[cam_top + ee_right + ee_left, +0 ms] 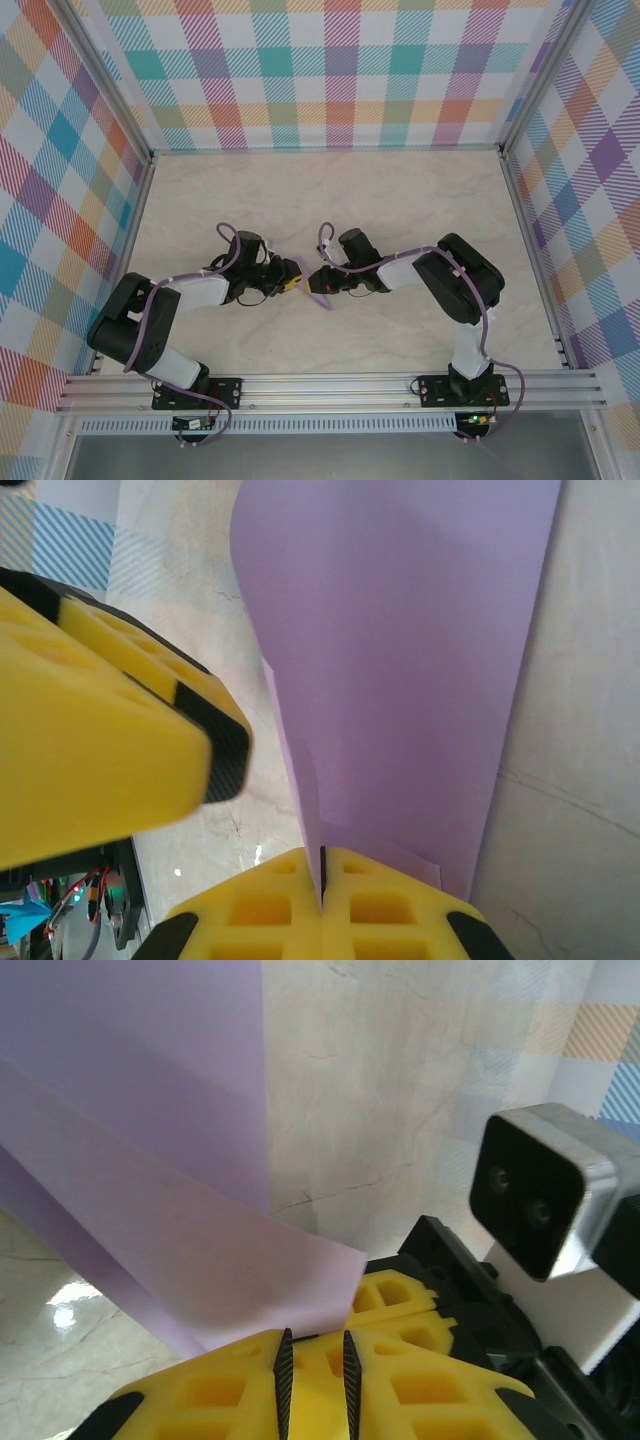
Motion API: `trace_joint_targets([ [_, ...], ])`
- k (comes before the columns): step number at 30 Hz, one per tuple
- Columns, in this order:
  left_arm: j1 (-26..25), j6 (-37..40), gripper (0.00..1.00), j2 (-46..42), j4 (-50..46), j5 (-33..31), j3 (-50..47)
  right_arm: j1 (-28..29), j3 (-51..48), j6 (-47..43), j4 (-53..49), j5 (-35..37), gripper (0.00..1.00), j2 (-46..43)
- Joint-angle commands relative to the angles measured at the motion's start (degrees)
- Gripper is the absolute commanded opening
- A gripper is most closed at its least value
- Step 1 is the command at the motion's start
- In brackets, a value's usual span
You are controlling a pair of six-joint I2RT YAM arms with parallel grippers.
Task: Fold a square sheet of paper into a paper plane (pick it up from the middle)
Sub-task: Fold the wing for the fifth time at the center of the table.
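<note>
**Sheet up off the table, folding barely begun**

The left gripper (pixel 291 282) reaches in from the left to the middle of the table (pixel 400 200). On its own wrist view its jaws stand a narrow gap apart, pads nearly parallel, and nothing is plainly caught between them. A loose corner of the sheet (pixel 150 1160) lies over its fingertips; whether any paper sits in the gap I cannot tell.

Between the two grippers the sheet hangs clear of the table, a lavender strip slanting down and to the right in the top view. From the wrists it curves over itself in two layers, more a soft bend than a pressed crease.

The right gripper (pixel 322 865) is closed tight, pads together, with the sheet's edge pinched in the seam. It alone clearly carries the paper. One left finger (pixel 100 770) shows just beside the sheet there.

As I judge it, only the pick-up is done. No sharp tip, long triangle or centre crease shows, so nearly all the folds are left, and the left gripper needs a sure hold first
</note>
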Motion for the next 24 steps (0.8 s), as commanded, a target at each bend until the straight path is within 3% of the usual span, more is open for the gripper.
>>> trace_joint_targets([
  [1,-0.53,1.44,0.21,1.29,2.22,1.33,-0.54,-0.43,1.41,0.47,-0.1,-2.0,0.0,1.21],
  [16,-0.62,3.24,0.15,5.67,2.77,0.21,0.32,-0.52,2.93,-1.33,-4.85,-1.37,0.02,1.54],
  [24,-0.62,3.62,0.13,7.12,2.7,-0.22,0.34,-0.53,4.5,-2.71,-9.26,-1.02,0.11,1.26],
])
